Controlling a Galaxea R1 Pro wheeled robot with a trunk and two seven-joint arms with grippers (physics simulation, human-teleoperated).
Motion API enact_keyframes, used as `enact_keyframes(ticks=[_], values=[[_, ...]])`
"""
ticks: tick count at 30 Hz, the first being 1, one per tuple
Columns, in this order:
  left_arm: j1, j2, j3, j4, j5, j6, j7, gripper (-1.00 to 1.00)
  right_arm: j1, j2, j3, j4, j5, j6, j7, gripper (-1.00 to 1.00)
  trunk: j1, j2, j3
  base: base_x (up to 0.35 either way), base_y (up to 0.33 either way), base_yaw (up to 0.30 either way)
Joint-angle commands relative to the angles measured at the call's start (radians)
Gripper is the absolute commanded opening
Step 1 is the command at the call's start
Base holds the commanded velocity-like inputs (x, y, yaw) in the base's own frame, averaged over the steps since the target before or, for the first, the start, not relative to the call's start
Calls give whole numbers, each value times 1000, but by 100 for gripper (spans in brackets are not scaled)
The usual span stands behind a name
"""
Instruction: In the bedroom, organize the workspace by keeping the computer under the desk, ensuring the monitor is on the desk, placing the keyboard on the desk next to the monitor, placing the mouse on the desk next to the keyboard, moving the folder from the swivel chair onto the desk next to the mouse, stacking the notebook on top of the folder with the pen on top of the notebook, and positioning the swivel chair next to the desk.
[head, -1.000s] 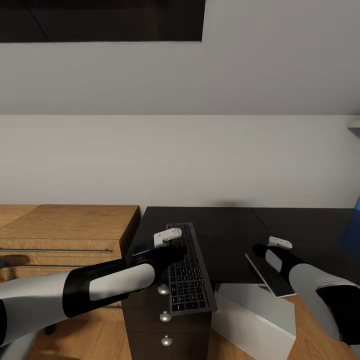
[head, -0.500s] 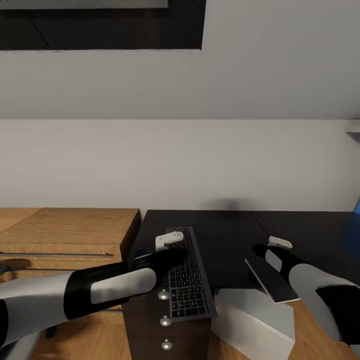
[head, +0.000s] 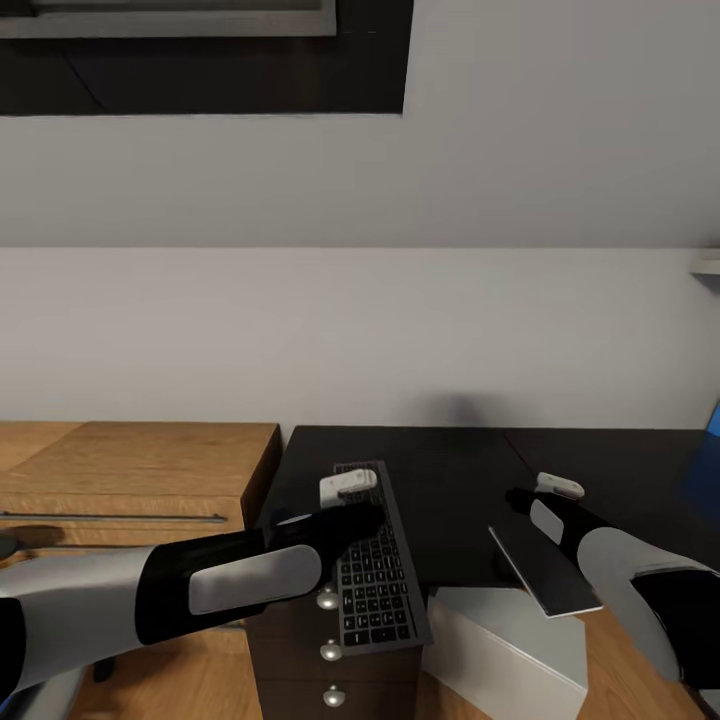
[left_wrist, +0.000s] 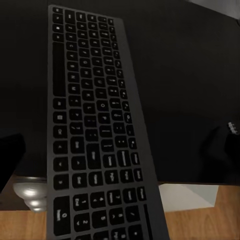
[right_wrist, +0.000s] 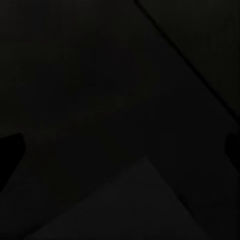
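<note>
Against the grey wall stands the black desk (head: 450, 470), with a wooden chest (head: 140, 460) touching its left end. On the desk's left part, above the drawer unit with round silver knobs (head: 331, 650), lies the keyboard (head: 375, 560), set lengthwise away from the wall, its near end jutting over the front edge; the left wrist view shows its dark keys (left_wrist: 95, 145) over the glossy top and several knobs below. Left gripper (head: 347, 487) sits at the keyboard's far left corner, over its edge; whether its fingers are wide, narrow or clamped on the frame cannot be told. Right gripper (head: 557, 487) hovers over the desk's middle, above a flat dark panel with a pale edge (head: 545, 570), likely the monitor, which lies tilted over the front edge; its finger spread cannot be told either, and the right wrist view is nearly black. Below that panel, on the plank floor (head: 200, 680), stands the white computer (head: 510, 650). At the far right edge a blue patch (head: 712, 425) is visible.
</note>
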Motion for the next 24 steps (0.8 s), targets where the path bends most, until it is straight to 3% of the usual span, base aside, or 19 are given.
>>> enact_keyframes(ticks=[1,8,12,24], values=[[-2,2,-1,-1,4,-8,3,100,0,0,9,-4,-8,3,-4,100,-4,7,2,0,0,0],[-1,4,-1,-1,4,-9,24,100,0,6,9,-5,-7,-38,-6,100,-31,56,24,0,0,0],[-1,5,0,-1,0,-9,52,100,0,22,8,-5,-2,-55,-8,100,-46,84,36,0,0,0],[-1,5,6,-1,-51,-9,77,100,0,56,7,-6,41,-80,-10,100,-92,168,74,0,0,0]])
